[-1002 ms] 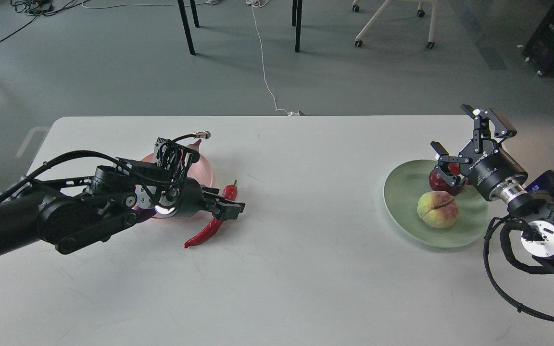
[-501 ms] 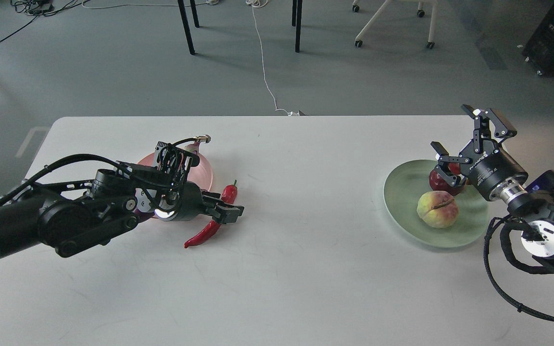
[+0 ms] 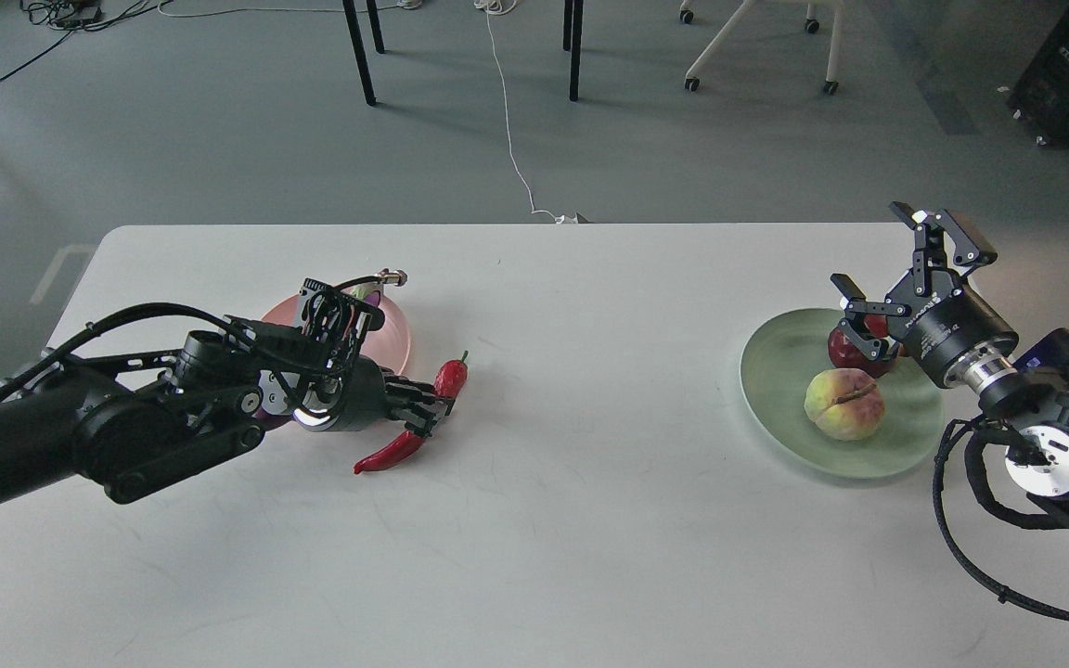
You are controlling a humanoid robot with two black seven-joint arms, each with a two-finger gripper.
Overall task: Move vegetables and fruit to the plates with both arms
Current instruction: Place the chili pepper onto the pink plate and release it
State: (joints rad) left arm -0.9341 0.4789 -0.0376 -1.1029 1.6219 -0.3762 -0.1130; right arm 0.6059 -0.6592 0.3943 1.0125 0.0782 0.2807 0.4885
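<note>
Chili pepper [image 3: 409, 416] has shifted: stem end swung right, and the left gripper [image 3: 425, 415] has dropped onto its middle, fingers pinched on it, beside the pink plate [image 3: 392, 334]. Right gripper [image 3: 896, 278] unmoved, fingers wide apart, nothing held, over the pomegranate [image 3: 841, 351]; peach [image 3: 843, 404] shares the green plate [image 3: 785, 390]. White table [image 3: 590, 520] bare mid-span; grey floor beyond.

Matt table, glossy produce

The white table [image 3: 590, 520] looked matt and smooth; the red chili [image 3: 405, 443] shone glossy (slightly wrinkled), the peach [image 3: 843, 404] looked dull, the green plate [image 3: 780, 371] satiny and smooth.
</note>
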